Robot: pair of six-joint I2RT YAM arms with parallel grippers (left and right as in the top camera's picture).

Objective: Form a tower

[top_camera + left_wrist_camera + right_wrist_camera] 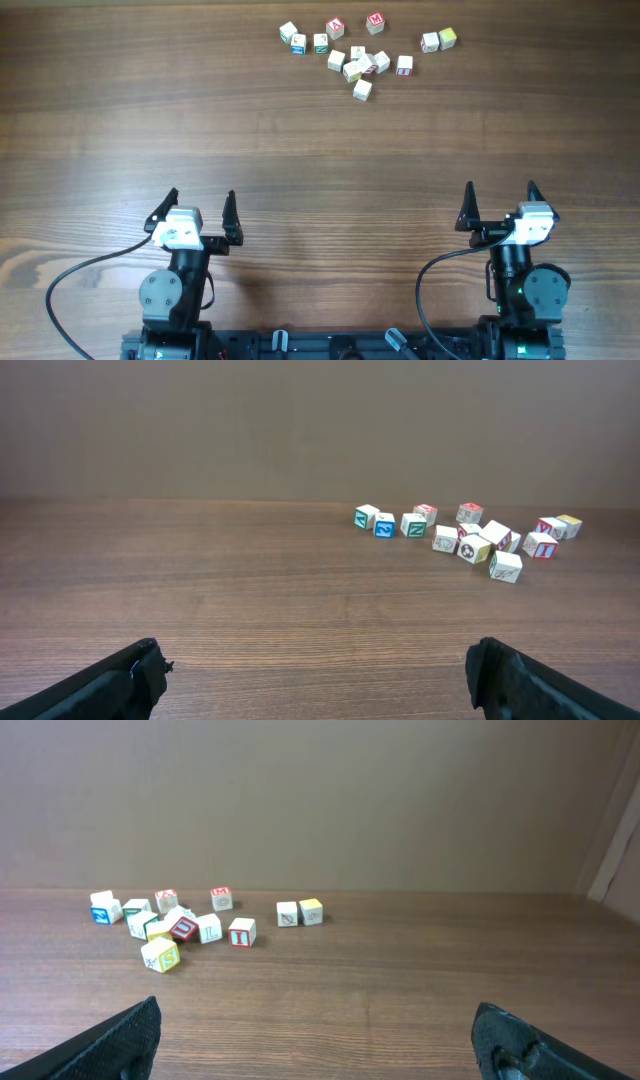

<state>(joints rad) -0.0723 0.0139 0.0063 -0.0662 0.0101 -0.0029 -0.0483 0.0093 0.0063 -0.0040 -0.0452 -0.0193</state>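
The wooden counter (320,150) carries no tower yet. My left end effector (201,194) and right end effector (500,186) sit at the near edge, both spread wide and empty. The letter cubes (368,65) lie loose at the far centre-right, so all stacking remains.

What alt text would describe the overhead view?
About a dozen small letter cubes lie scattered on the far side of a wooden table, with no tower built yet. The left gripper and right gripper sit open at the near side, well away from the cubes.
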